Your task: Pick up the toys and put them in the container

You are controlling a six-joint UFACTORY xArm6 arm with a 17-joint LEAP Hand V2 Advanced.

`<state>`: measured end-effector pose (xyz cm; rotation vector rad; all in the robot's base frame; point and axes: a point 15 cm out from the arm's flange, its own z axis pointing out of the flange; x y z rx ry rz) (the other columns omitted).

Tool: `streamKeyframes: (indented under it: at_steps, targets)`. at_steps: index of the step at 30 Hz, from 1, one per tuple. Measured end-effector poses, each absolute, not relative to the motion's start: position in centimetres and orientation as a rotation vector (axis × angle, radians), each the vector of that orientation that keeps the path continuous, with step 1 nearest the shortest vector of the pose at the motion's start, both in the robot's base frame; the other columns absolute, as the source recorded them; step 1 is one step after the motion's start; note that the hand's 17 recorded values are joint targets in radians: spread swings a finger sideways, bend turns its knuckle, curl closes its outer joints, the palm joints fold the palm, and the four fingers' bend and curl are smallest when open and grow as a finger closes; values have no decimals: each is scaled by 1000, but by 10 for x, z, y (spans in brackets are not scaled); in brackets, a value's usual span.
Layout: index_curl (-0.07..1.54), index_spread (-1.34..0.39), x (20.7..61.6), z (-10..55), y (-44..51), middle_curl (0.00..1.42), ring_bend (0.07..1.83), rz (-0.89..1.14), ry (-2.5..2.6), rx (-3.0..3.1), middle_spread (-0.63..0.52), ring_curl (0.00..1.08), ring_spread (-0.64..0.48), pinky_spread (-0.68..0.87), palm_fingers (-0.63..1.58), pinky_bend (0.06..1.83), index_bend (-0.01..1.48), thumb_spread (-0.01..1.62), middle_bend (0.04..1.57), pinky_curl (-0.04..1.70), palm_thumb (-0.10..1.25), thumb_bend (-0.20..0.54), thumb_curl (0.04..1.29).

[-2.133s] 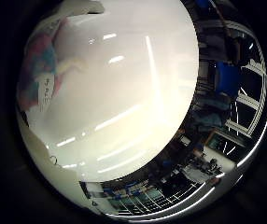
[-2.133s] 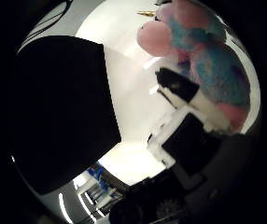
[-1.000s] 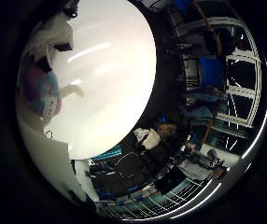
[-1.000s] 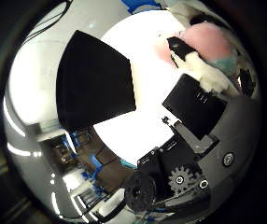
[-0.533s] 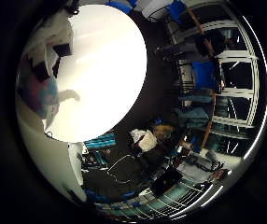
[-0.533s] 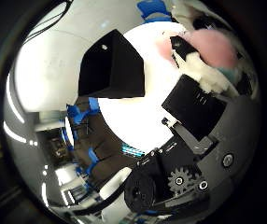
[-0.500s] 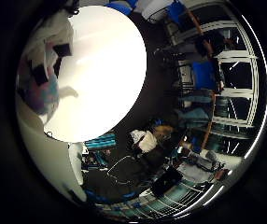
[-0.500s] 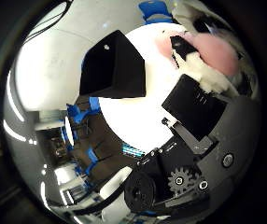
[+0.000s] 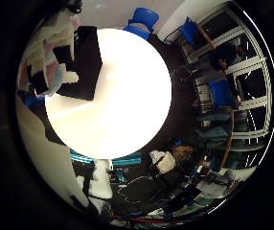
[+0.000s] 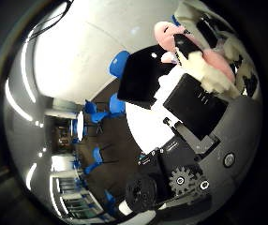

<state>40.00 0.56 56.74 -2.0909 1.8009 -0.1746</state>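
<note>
A pink and blue plush toy (image 10: 209, 58) sits close against the palm in the right thumb side palm view. My hand (image 10: 192, 101) has its white and black fingers (image 10: 183, 49) curled round it and holds it high above the round white table (image 9: 118, 115). The black container (image 10: 145, 77) stands on the table just beside the held toy in that view. In the right little finger side palm view the container (image 9: 82, 59) is at the table's edge, next to the toy (image 9: 43, 72) and my fingers (image 9: 57, 36).
Blue chairs (image 9: 142, 19) stand around the table on a dark floor. More blue chairs (image 10: 101, 108) and tables show in the room beyond. Windows (image 9: 235, 53) line one side.
The views have swung and pulled back from the table, so my hand has risen with the toy still in it. The black container now shows next to the toy.
</note>
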Motion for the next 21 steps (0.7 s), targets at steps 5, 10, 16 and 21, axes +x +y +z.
streamKeyframes:
  at_steps: [5,10,16,21]
  targets:
    - [980,-369,406,585,42,719,1492,-219,1722,-2067,-165,580,-186,-244,1164,1277,808,855,1304,780,999,-18,783]
    - [968,-360,416,587,66,720,1490,-214,1693,-2056,-164,581,-186,-245,1164,1264,836,841,1302,798,1002,-18,787]
    - [953,-351,442,571,73,720,1489,-196,1698,-2052,-159,582,-186,-231,1165,1254,850,822,1302,823,998,-19,790]
    - [948,-342,479,546,73,725,1493,-185,1718,-2043,-156,584,-186,-229,1160,1246,848,811,1313,839,982,-23,795]
